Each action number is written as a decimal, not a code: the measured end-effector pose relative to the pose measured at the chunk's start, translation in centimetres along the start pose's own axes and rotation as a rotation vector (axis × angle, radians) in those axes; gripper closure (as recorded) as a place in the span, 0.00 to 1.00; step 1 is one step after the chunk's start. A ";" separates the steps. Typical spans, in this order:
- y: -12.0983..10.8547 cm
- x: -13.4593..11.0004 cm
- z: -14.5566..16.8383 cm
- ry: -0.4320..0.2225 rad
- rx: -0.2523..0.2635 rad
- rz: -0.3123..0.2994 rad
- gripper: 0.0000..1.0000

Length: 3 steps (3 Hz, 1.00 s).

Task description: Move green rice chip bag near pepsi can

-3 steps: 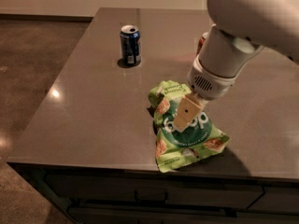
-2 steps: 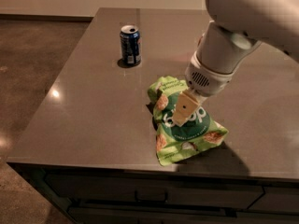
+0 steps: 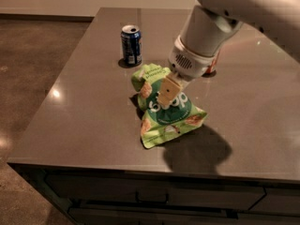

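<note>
The green rice chip bag [image 3: 174, 118] is a crinkled light-green pouch with a dark green circle and white lettering. It hangs tilted just above the grey counter, near the front middle. My gripper [image 3: 166, 93] comes down from the upper right and is shut on the bag's upper part. One tan finger [image 3: 168, 89] shows in front of the bag and the other is hidden behind it. The pepsi can [image 3: 131, 44], dark blue with a silver top, stands upright on the counter a short way to the bag's upper left, apart from it.
An orange-red can [image 3: 213, 67] stands behind my arm, mostly hidden by it. The grey counter [image 3: 79, 107] ends at a front edge just below the bag, with drawers under it. The floor lies to the left.
My gripper has carried the bag to the left and away from the front edge, closer to the pepsi can. The can has not moved.
</note>
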State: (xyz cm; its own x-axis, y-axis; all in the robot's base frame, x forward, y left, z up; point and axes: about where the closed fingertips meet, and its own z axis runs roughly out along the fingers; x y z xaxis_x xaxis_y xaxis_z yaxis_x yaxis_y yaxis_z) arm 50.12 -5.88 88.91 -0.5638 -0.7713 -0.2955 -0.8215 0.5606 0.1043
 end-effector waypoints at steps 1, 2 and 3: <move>-0.8 -3.3 0.1 -0.032 -0.038 -0.035 1.00; -1.7 -6.4 0.5 -0.051 -0.062 -0.063 1.00; -3.2 -8.6 0.8 -0.058 -0.060 -0.077 1.00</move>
State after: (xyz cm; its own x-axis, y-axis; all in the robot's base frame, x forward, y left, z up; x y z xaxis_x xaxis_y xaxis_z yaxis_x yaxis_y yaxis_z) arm 57.67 -0.77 90.36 -0.4947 -0.7912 -0.3595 -0.8666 0.4804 0.1352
